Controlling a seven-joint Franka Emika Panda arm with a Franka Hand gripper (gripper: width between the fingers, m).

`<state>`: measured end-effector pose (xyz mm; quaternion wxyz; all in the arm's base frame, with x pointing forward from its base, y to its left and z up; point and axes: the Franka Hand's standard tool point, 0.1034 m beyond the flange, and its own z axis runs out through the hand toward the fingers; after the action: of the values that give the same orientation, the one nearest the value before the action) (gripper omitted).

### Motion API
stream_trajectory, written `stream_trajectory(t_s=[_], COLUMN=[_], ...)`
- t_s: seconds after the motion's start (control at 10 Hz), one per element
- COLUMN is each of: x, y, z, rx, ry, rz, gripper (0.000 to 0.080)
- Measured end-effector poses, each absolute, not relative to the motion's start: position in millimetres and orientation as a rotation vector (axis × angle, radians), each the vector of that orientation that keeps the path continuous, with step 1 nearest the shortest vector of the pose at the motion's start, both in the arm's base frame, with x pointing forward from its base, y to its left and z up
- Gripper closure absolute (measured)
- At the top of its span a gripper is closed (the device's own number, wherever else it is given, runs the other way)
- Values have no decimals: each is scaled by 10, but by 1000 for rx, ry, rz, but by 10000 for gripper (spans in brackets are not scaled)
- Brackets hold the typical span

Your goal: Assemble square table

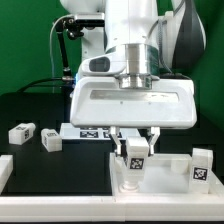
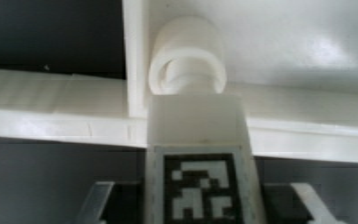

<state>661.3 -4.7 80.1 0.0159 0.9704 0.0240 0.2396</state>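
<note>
The square tabletop (image 1: 170, 182) is lying nearest the lens, filling the lower right of the exterior view. It is a white plastic slab resting on the black table (image 1: 60, 170), and its raised rim is showing along the front edge. Just above it, at lower centre, the gripper (image 1: 136, 146) is reaching down at a tilt and clamping the held leg (image 1: 135, 158). This is a short white block standing upright, with a black-and-white tag facing the camera. Its lower end is meeting the slab near the corner toward the exterior view's left.

In the wrist view the same held leg (image 2: 197, 150) is running away from the camera. Its tag is filling the near face and its rounded far end is pressing against the pale tabletop (image 2: 51, 100). The grey fingers (image 2: 105, 200) are flanking it on both sides. Whether the leg is seated in a socket is not showing.

A second leg (image 1: 203, 166) is standing upright on the slab toward the exterior view's right, also with its tag facing forward. Two loose legs are lying on the black surface at mid left, one (image 1: 22, 131) near the frame edge and one (image 1: 52, 141) beside it. The marker board (image 1: 88, 130) is lying flat just behind them, toward centre.
</note>
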Motion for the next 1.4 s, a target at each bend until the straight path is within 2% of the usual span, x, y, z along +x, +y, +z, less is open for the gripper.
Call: stream_trajectory(t_s=[0.2, 0.7, 0.8, 0.9, 1.4], x=[6582, 6573, 6573, 6572, 6571], y=[-78, -88, -88, -88, -89], z=[733, 721, 721, 720, 718], rx=[3020, 3020, 3020, 3020, 3020], ry=[71, 69, 69, 69, 69], rz=[729, 725, 725, 725, 724], gripper=[512, 499, 327, 188, 152])
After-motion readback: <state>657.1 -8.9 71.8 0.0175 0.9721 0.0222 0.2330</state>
